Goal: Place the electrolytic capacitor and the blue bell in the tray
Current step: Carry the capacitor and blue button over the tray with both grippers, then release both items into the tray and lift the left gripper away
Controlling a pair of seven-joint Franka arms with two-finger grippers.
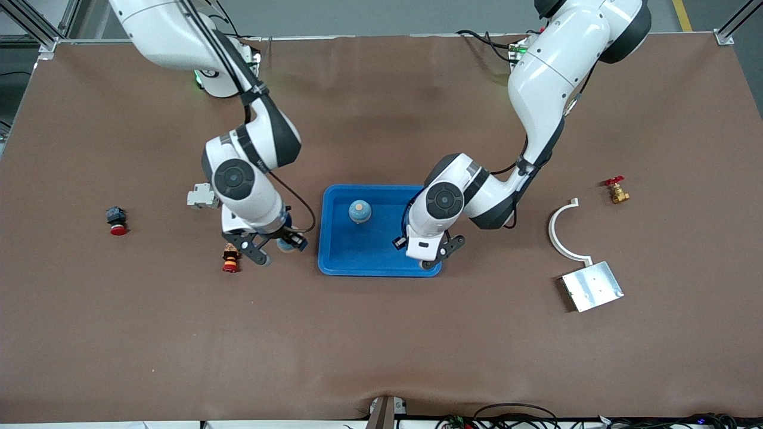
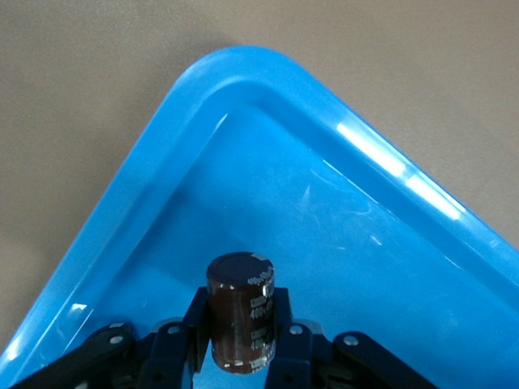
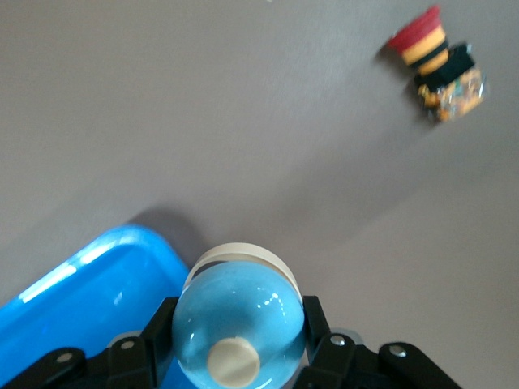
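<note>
Front view: brown table [image 1: 381, 345] carrying a blue tray [image 1: 363, 250] at its middle. Inside the tray, a pale blue bell [image 1: 360, 210] with a tan knob, resting toward the edge nearest the robots' bases. Left gripper [image 1: 434, 253] low over the tray corner nearest the camera at the left arm's end, its load hidden under the wrist. Right gripper [image 1: 277, 247] just beside the tray's rim at the right arm's end, something blue peeking out between the jaws. Close by that gripper, a red-and-yellow push button [image 1: 229, 259]; a grey block [image 1: 201, 196] farther from the camera. Toward the right arm's end, another red button [image 1: 116, 220]. Toward the left arm's end, a white curved clamp [image 1: 563, 235], a silver plate [image 1: 593, 286] and a small brass valve [image 1: 616, 190] with a red handle.

Left wrist view: jaws clamped on a dark brown capacitor [image 2: 241, 312], held roughly level (pale print down its side) over the tray floor near a rounded corner [image 2: 235, 69].

Right wrist view: jaws clamped on a second blue bell [image 3: 239, 320], cream knob facing the camera, hanging over the table just outside the tray's rim [image 3: 150, 243]. Farther off, the push button [image 3: 438, 69] lying tilted on the table.
</note>
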